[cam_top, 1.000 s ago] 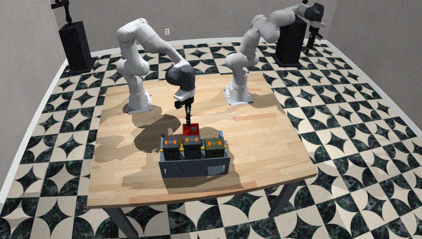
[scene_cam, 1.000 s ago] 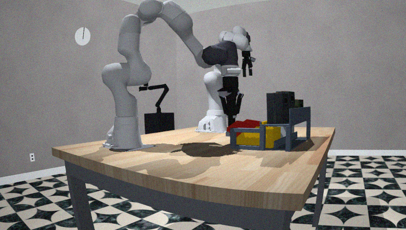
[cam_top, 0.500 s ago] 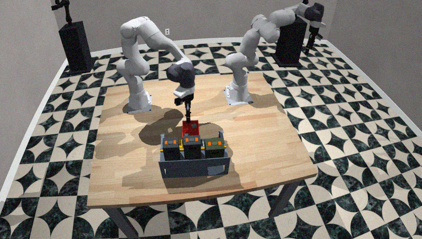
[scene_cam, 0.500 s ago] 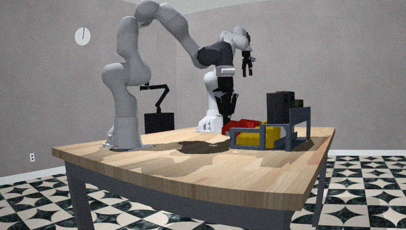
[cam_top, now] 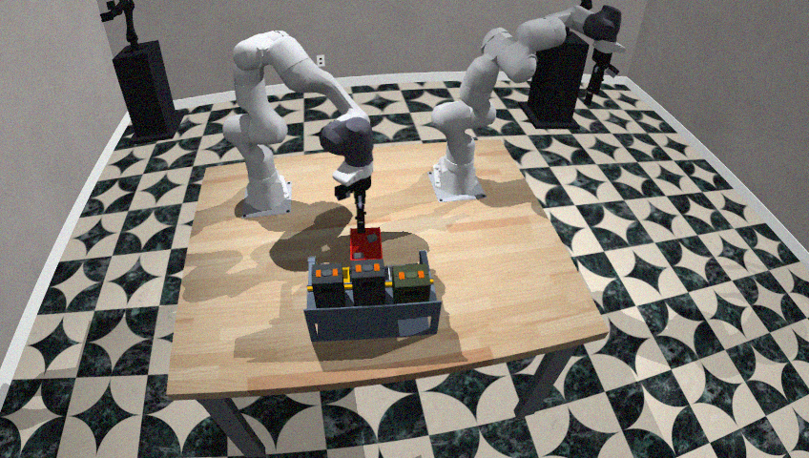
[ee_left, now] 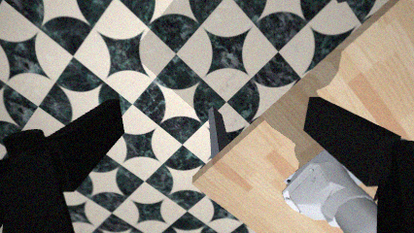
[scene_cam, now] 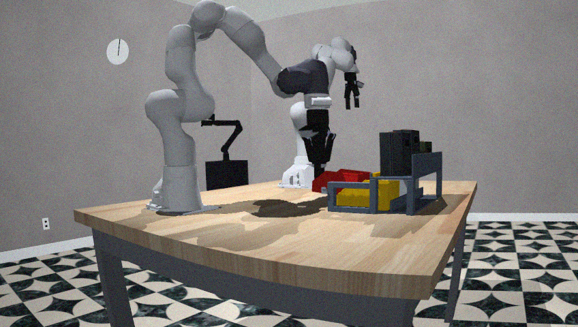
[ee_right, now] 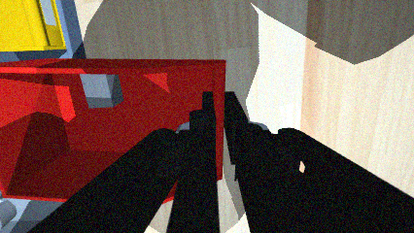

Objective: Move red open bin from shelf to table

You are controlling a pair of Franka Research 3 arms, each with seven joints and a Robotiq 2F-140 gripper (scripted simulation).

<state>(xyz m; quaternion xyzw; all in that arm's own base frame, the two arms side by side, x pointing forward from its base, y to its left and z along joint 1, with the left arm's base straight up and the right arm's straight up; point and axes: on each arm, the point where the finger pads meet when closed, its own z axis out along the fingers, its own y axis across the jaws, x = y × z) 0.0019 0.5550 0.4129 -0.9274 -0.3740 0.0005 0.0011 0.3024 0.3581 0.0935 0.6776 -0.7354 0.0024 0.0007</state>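
From above, you see grey parts (cam_top: 371,238) (ee_right: 101,89) in the red bin (cam_top: 365,246) (scene_cam: 327,182) (ee_right: 155,126), beside the shelf (cam_top: 371,323) (scene_cam: 427,165) (ee_right: 73,29). Exterior adds yellow bins' sides (scene_cam: 352,198) (cam_top: 345,274) (ee_right: 29,24). Left wrist: your left gripper (cam_top: 589,100) (scene_cam: 352,107) (ee_left: 214,115) gapes. Right wrist: your right gripper (cam_top: 361,228) (scene_cam: 319,167) (ee_right: 218,107) pinches the red wall.

Your right gripper (cam_top: 361,226) (scene_cam: 319,172) (ee_right: 218,107) has moved back, away from the shelf (cam_top: 371,323) (scene_cam: 352,184) (ee_right: 74,29). The red bin (cam_top: 365,244) (scene_cam: 326,182) (ee_right: 97,133) came with it, so you can see more of the bin sticking out now. Your right arm's big shadow (cam_top: 309,246) (scene_cam: 279,207) on the table has slid back too.
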